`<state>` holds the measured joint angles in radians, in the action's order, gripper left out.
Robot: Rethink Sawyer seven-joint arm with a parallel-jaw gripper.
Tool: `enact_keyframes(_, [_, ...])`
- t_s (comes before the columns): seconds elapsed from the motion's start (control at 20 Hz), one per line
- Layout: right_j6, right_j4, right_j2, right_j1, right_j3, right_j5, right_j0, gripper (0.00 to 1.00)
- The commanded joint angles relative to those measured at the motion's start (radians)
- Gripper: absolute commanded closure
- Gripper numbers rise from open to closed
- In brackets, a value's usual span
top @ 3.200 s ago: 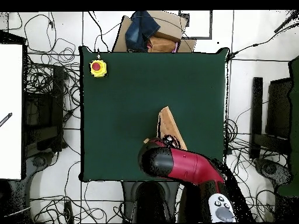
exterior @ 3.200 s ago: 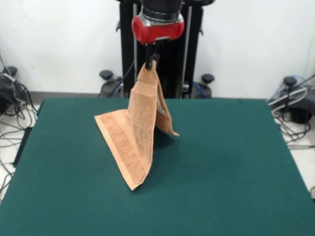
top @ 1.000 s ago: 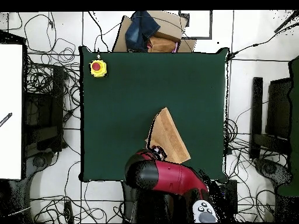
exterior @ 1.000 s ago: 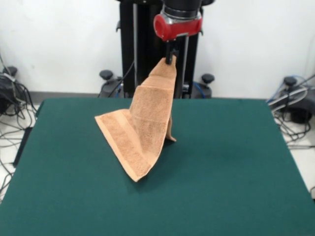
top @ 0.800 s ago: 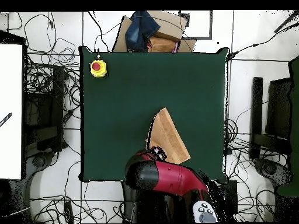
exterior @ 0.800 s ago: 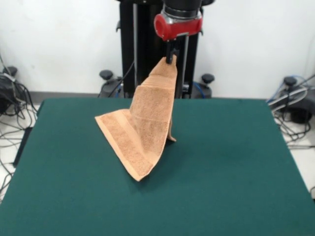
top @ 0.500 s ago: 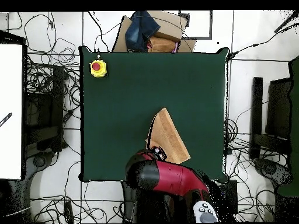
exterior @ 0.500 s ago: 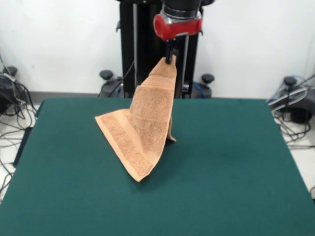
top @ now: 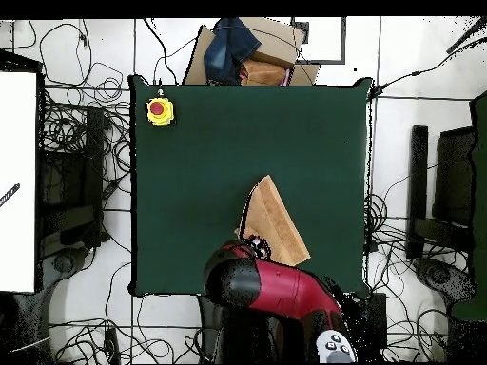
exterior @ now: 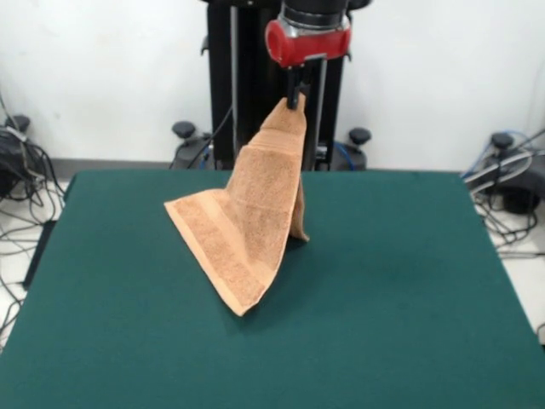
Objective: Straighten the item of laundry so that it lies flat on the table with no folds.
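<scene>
The hand [exterior: 295, 100] was raised well above the table [exterior: 409, 290], its dark fingertips pinched together on one corner of the towel [exterior: 247, 226]. The red wrist sat directly over that corner. In the overhead view the arm covered only part of the hand, but the front view showed the grip more clearly.

From the pinched corner the towel hung down as a narrow peak that widened toward the table. Its lower part rested on the green cloth, slightly toward the robot's side of the middle. One flap trailed out flat on the side toward the picture's left in the front view, and a point of the fabric reached toward the camera. A second, shorter layer hung behind the front sheet, its lower tip just above or just touching the table; I could not tell which.

Judged against the task, the work was only part done. The towel was lifted and partly opened, but it was still doubled on itself and draped, not flat. Spreading it out, laying it down and releasing the corner all remained.

As for direction, the towel's long axis ran steeply upward from the near point on the table to the held corner. Seen from above [top: 274, 220], the visible strip lay diagonally across the table, slanting from the arm's side toward the middle.
</scene>
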<state>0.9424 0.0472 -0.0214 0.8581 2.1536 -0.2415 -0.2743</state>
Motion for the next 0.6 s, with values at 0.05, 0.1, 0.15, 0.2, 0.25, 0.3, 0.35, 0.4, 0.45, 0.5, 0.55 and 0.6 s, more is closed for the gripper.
enact_keyframes(0.05, [0.254, -0.068, -0.028, 0.056, -0.074, -0.168, 0.013, 1.0])
enact_keyframes(0.1, [0.247, -0.07, -0.022, 0.058, -0.074, -0.169, 0.003, 1.0])
enact_keyframes(0.15, [0.24, -0.069, -0.017, 0.056, -0.076, -0.169, -0.006, 1.0])
enact_keyframes(0.2, [0.233, -0.064, -0.016, 0.056, -0.075, -0.165, -0.013, 1.0])
enact_keyframes(0.25, [0.228, -0.061, -0.014, 0.055, -0.076, -0.161, -0.02, 1.0])
enact_keyframes(0.3, [0.226, -0.057, -0.014, 0.052, -0.079, -0.16, -0.024, 1.0])
enact_keyframes(0.35, [0.224, -0.055, -0.011, 0.05, -0.08, -0.154, -0.03, 1.0])
enact_keyframes(0.4, [0.225, -0.054, -0.011, 0.047, -0.084, -0.155, -0.03, 1.0])
enact_keyframes(0.45, [0.223, -0.053, -0.006, 0.045, -0.083, -0.151, -0.036, 1.0])
enact_keyframes(0.5, [0.222, -0.051, -0.001, 0.041, -0.077, -0.139, -0.042, 1.0])
enact_keyframes(0.55, [0.222, -0.047, 0.003, 0.032, -0.075, -0.123, -0.047, 1.0])
enact_keyframes(0.6, [0.223, -0.042, 0.003, 0.018, -0.079, -0.109, -0.047, 1.0])
